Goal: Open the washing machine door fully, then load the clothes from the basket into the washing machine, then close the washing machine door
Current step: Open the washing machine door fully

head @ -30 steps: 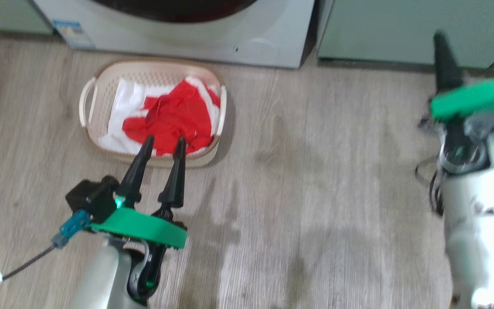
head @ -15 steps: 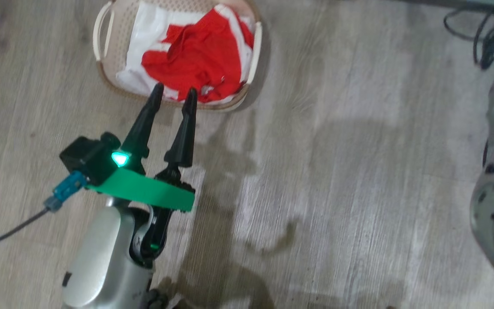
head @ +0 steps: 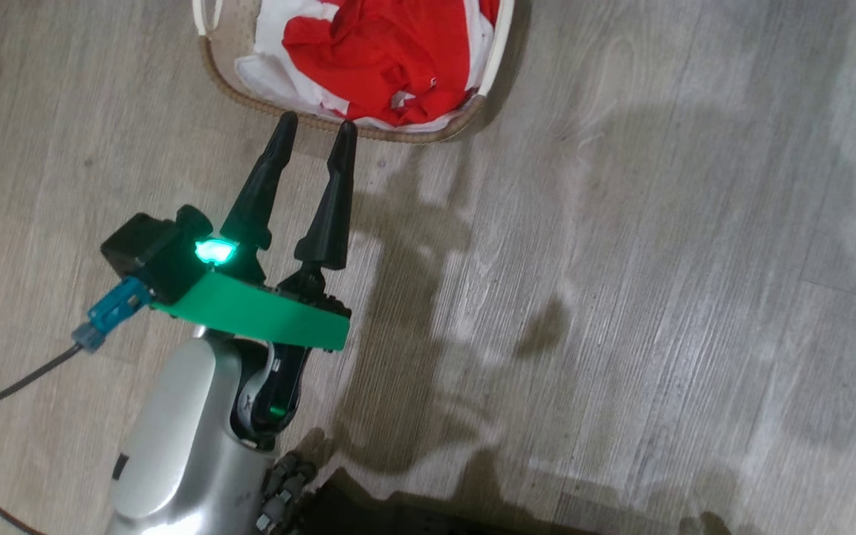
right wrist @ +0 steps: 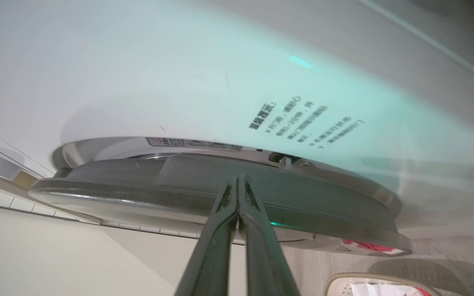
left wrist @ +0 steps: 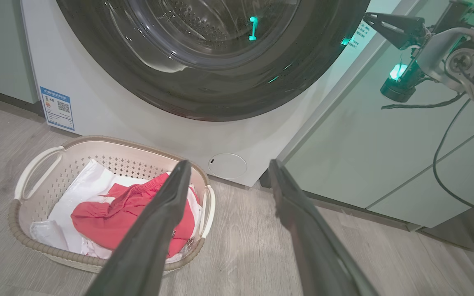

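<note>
The door (left wrist: pixel 208 45) fills the washer's (left wrist: pixel 97 119) front, a black rim round clear glass; whether it is ajar I cannot tell. In the right wrist view the right tool (right wrist: pixel 237 181) is clenched, its fingers pressed together with nothing between them and the tips at the door's grey edge. On the floor (head: pixel 621 260), at 7 o'clock from the door, sits the basket (left wrist: pixel 35 242), with the red clothes (left wrist: pixel 126 213) inside on a white sheet (left wrist: pixel 84 185). The left tool (left wrist: pixel 229 164) is released, fingers well apart. In the head view it hovers at 6 o'clock from the basket, tips near its rim.
</note>
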{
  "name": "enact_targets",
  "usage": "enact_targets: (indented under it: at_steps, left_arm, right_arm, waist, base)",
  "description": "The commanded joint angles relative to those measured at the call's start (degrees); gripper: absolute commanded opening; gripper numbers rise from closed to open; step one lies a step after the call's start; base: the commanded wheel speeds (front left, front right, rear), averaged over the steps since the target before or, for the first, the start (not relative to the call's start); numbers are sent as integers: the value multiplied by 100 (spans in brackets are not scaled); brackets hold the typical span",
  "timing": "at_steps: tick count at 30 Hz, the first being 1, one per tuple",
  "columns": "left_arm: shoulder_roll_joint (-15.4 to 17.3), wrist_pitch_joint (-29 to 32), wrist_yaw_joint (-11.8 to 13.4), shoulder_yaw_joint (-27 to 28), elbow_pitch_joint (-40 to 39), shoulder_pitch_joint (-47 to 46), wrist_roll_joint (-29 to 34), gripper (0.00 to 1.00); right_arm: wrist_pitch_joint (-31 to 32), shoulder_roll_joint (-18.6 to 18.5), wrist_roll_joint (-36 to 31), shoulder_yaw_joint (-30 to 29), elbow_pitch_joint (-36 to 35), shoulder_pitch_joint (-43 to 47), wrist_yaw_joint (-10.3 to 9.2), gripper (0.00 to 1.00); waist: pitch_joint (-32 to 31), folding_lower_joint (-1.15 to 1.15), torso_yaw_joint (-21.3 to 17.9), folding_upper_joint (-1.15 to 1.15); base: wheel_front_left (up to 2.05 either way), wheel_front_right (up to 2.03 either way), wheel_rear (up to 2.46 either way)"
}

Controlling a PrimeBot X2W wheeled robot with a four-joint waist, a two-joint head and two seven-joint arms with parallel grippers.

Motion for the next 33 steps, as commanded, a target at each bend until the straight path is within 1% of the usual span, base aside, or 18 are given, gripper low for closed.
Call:
enact_targets:
  at_steps: [1,5,13,17,25,33]
  left_arm:
    - [85,-72,13,132,-226,-89,-47,100]
    - [85,-72,29,38,-259,-90,-73,100]
    - [85,-72,25,-90,-297,-105,-163,100]
    - [85,-72,33,-155,-318,-128,-204,100]
    - [85,-72,42,-165,-320,-130,-229,100]
    - [85,-72,60,-188,-316,-153,-233,100]
  right_arm:
    - [45,121,-10,1,-74,-392,42,0]
    - [8,99,-80,-129,295,-790,42,0]
    - [64,42,-328,-148,959,-1497,42,0]
    - [145,-19,-402,-152,1181,-1723,42,0]
    - [465,-102,-369,-283,1412,-1926,42,0]
    - [885,-134,-323,-442,1501,-1856,42,0]
  waist:
    - [58,-1,59,-1]
    - [138,-1,119,-1]
    - [356,-1,249,-1]
    - [420,-1,326,-1]
    - [473,-1,381,-1]
    - [453,-1,356,-1]
  base:
    - [0,0,0]
    - [0,0,0]
    - [0,0,0]
    - [0,0,0]
    - [0,0,0]
    - [0,0,0]
